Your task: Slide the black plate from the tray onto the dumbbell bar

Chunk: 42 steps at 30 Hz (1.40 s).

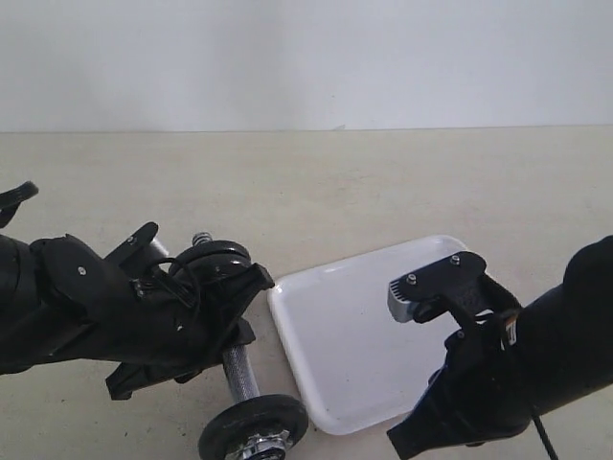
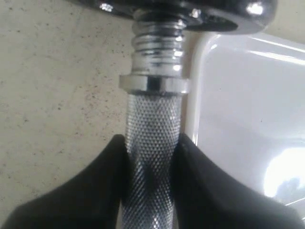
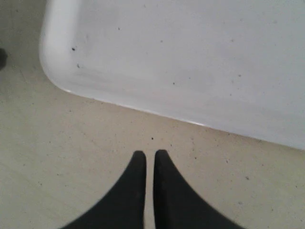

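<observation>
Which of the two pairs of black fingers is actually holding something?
The left fingers: they clamp the knurled dumbbell bar. The right fingers are shut together on nothing, above the table beside the tray.

Black left arm [image 1: 105, 316] fills the lower left of the frame and sits right over the dumbbell bar [image 1: 240, 372], so only a knurled chrome stretch pokes out under it. There's a lower disc [image 1: 255, 422] at the bottom edge and an upper disc [image 1: 218, 259] behind the arm, both black. The white tray [image 1: 335, 335] lies just right of the bar on the beige table [image 1: 383, 182]. The right arm [image 1: 536, 355] comes in from the lower right, over the tray's right side.
</observation>
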### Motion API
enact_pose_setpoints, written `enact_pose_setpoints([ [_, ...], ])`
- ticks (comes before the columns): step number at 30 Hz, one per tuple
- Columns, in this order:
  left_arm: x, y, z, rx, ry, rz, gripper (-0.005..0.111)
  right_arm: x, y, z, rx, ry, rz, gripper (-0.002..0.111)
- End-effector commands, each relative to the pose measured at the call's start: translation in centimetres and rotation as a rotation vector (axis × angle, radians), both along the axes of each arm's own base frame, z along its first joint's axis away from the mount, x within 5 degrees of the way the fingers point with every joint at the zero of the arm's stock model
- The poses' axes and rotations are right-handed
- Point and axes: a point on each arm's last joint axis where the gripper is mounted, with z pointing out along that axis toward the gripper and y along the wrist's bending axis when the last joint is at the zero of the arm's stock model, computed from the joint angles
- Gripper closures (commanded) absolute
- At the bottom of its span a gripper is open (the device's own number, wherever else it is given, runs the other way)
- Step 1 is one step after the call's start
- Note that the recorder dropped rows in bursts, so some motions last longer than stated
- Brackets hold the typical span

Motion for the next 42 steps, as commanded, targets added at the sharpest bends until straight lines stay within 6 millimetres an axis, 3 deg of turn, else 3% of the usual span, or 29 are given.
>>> enact_pose_setpoints([
  [1, 0.81, -0.12, 1.61, -0.018, -0.102, 0.054, 0.103, -0.35, -0.36, -0.38, -0.003, -0.014, 0.008, 0.108],
  [7, 0.74, -0.17, 1.59, 0.022, -0.125, -0.021, 0.102, -0.29, -0.33, -0.35, -0.001, -0.021, 0.007, 0.108],
  [9, 0.74, -0.17, 1.59, 0.031, -0.131, -0.033, 0.091, -0.3, -0.34, -0.36, -0.001, -0.019, 0.007, 0.108],
  [14, 0.74, -0.17, 1.58, 0.027, -0.127, -0.025, 0.02, -0.31, -0.33, -0.35, 0.0, -0.018, 0.006, 0.108],
  [42, 0.78, -0.12, 1.58, 0.027, -0.127, -0.023, 0.022, -0.32, -0.33, -0.36, -0.001, -0.017, 0.008, 0.108],
])
